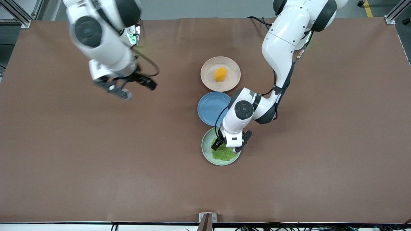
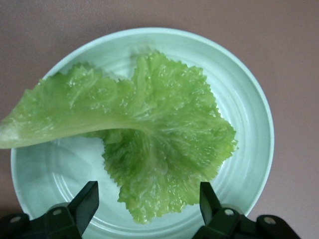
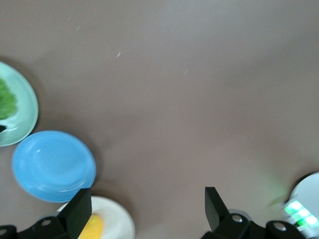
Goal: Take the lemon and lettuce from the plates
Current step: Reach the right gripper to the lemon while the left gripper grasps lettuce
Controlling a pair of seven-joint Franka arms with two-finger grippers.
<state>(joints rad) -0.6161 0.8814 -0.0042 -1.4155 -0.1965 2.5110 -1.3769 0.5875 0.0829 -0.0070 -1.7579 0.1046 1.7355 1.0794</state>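
Note:
The lettuce, a crinkled green leaf, lies on the mint green plate, nearest the front camera. My left gripper is open just over the plate, its fingers on either side of the leaf's edge, not gripping it. The yellow-orange lemon sits on the beige-pink plate, farthest from the camera. My right gripper is open and empty, up over bare table toward the right arm's end.
An empty blue plate lies between the two other plates, partly under my left arm's wrist. The brown table spreads wide on both sides of the row of plates.

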